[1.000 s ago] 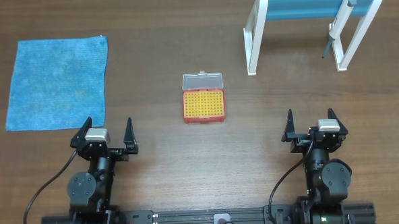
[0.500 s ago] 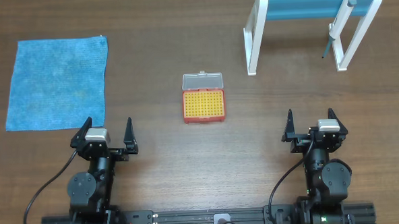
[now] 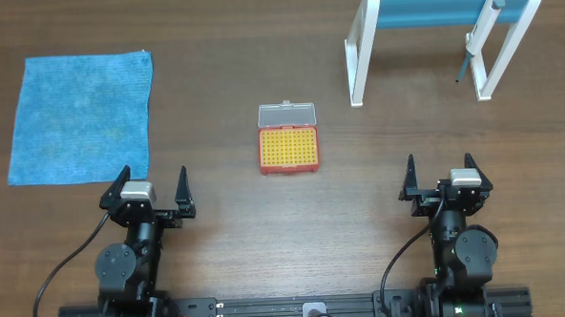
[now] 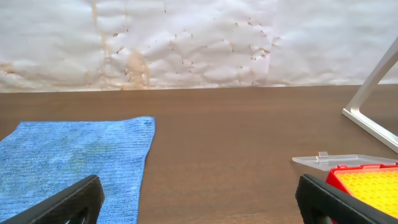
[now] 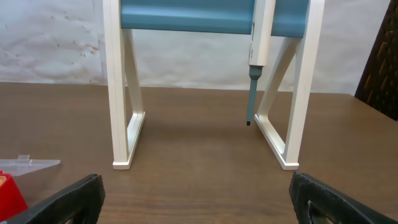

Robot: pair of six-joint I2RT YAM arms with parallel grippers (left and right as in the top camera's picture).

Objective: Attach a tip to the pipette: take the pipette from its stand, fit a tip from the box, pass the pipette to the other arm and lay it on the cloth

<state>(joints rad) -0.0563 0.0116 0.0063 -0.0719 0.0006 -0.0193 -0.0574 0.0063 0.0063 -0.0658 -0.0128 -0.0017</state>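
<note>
The wooden table spans the whole top view. The blue cloth lies flat in the upper left of the frame. The stand, white legs under a blue crossbar, occupies the upper right.

The left gripper sits in the lower left, fingers spread wide and holding nothing, just below the cloth's lower right corner. The right gripper sits in the lower right, fingers likewise spread and empty, below the stand and well apart from it.

The tip box rests at frame centre, between the two grippers and farther up the table. Its clear lid is folded back and its yellow tip rack is exposed.

The pipette hangs on the right end of the stand, its dark nozzle pointing down, directly up-frame from the right gripper and well apart from it. In the right wrist view the pipette hangs clear of the tabletop between the stand's legs.
</note>
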